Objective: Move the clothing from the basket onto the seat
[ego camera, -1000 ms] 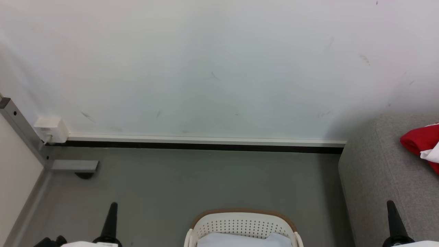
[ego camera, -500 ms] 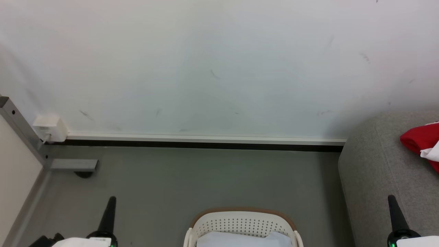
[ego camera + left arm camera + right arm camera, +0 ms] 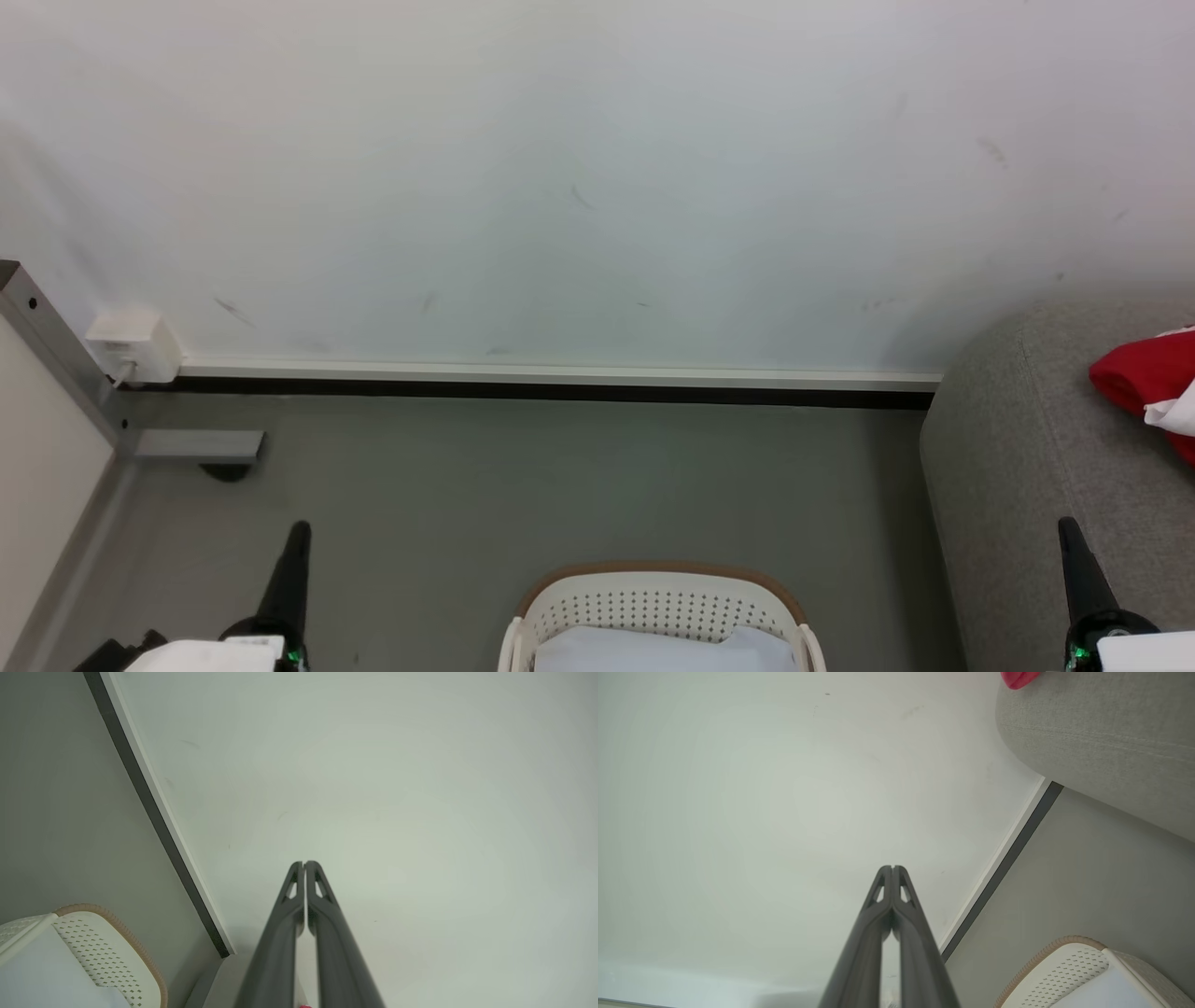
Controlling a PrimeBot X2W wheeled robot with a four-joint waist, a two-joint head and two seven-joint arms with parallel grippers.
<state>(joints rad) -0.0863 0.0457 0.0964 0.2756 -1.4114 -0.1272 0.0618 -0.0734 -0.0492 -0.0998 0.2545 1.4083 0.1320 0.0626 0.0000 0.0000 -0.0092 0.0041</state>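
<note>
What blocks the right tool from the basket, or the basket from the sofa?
Nothing visible: bare floor separates basket and sofa, open air lies before the shut right tool. A pale sheet lies in the basket.

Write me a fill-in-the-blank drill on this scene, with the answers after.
The clothing lying on the grey seat is bright ____.
The left pincer and right pincer are both ____.
The basket on the floor has a ____ rim.
Missing words: red; shut; brown.
</note>
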